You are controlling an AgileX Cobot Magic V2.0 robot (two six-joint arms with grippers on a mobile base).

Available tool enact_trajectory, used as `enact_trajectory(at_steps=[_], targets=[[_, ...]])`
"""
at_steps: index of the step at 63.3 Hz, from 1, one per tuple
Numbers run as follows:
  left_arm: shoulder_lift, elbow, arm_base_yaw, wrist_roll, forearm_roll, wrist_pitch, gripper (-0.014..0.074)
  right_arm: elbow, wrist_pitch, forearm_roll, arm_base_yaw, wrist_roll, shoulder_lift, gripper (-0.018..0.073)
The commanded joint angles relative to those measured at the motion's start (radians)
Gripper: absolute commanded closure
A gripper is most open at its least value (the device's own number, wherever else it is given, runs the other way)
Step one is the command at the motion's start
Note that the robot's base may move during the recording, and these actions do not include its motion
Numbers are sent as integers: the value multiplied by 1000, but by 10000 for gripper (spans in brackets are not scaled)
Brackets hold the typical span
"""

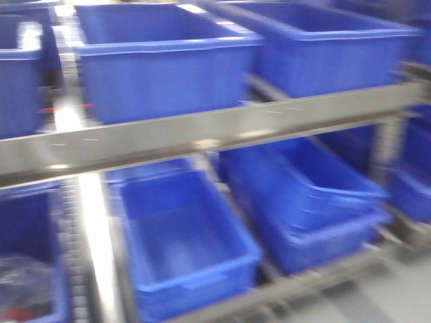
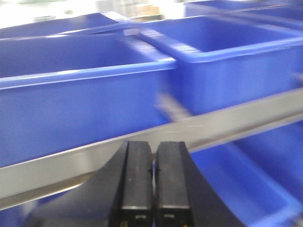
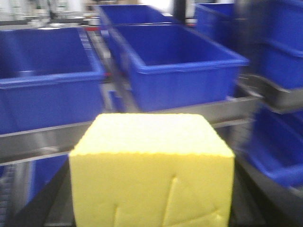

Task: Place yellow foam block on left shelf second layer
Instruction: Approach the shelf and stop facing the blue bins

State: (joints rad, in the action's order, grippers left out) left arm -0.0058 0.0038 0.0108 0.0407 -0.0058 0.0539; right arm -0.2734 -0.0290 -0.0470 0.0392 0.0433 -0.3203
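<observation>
The yellow foam block fills the lower middle of the right wrist view. My right gripper is shut on it, and a dark finger shows at each side of the block. The block hangs in front of a shelf rail with blue bins behind it. In the left wrist view my left gripper is shut with nothing between its black fingers, facing a metal shelf rail. Neither gripper nor the block shows in the blurred front view.
Open blue bins stand on two shelf layers: upper bins, lower bins. A grey metal rail runs between the layers. A further shelf with bins is at the right.
</observation>
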Motion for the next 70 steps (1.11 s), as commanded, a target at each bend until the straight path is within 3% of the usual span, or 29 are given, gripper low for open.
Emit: enact_trajectory(at_steps=[1, 70], targets=[[-17, 24, -4, -4, -5, -83, 472, -28, 86, 4, -4, -9, -8, 78], [-17, 24, -4, -4, -5, -83, 472, -28, 86, 4, -4, -9, -8, 78]])
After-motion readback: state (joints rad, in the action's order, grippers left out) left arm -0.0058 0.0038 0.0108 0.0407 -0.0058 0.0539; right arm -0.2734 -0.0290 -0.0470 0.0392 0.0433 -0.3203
